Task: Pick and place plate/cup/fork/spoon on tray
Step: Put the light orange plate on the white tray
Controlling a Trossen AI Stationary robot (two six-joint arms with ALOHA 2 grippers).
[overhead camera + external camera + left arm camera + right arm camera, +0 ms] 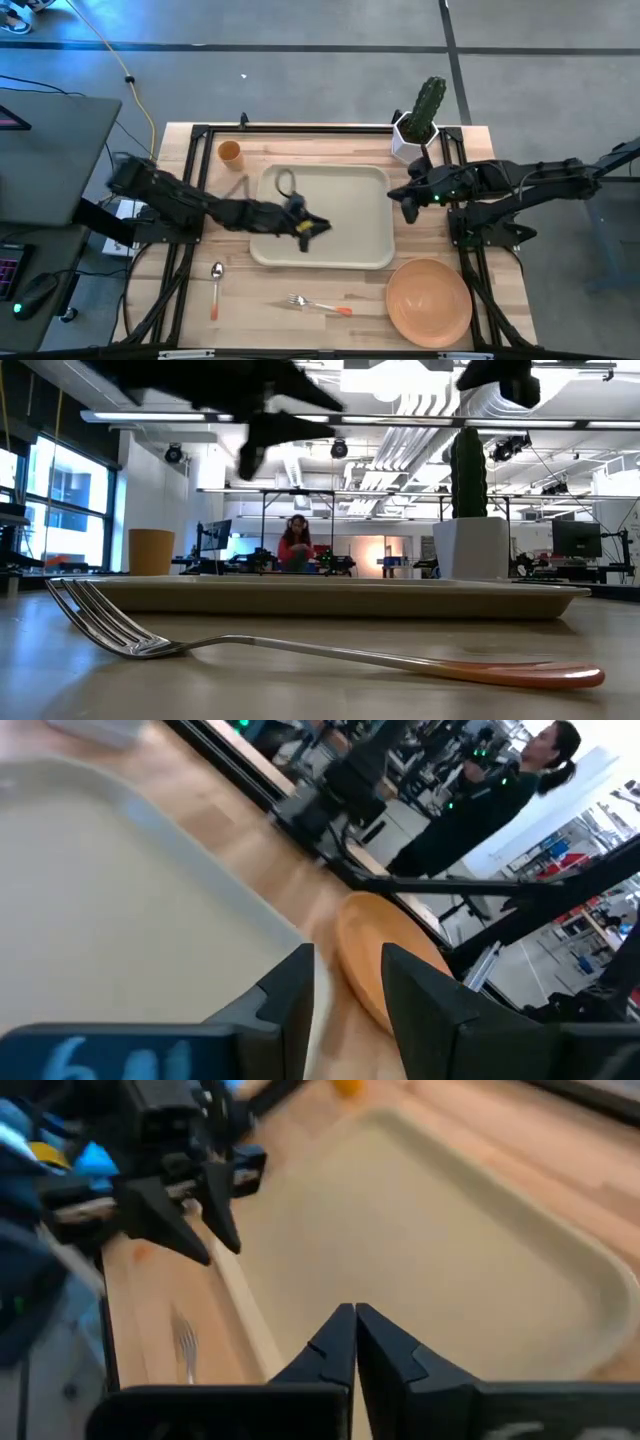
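The beige tray (335, 215) lies in the middle of the table. My left gripper (318, 228) hovers over its near half, open and empty; it also shows in the left wrist view (348, 985) and the right wrist view (192, 1220). My right gripper (405, 206) is shut and empty above the tray's right rim, and shows in its own wrist view (355, 1342). The orange plate (429, 298) lies flat at the near right. The fork (320, 303) and the spoon (216, 285) lie on the table near the front edge. The orange cup (229, 151) stands upright at the far left.
A white pot with a green cactus (420, 125) stands at the far right, just behind my right arm. Black frame rails run along the table's edges. A person (297, 545) is in the room beyond the table. The tray's inside (430, 1250) is bare.
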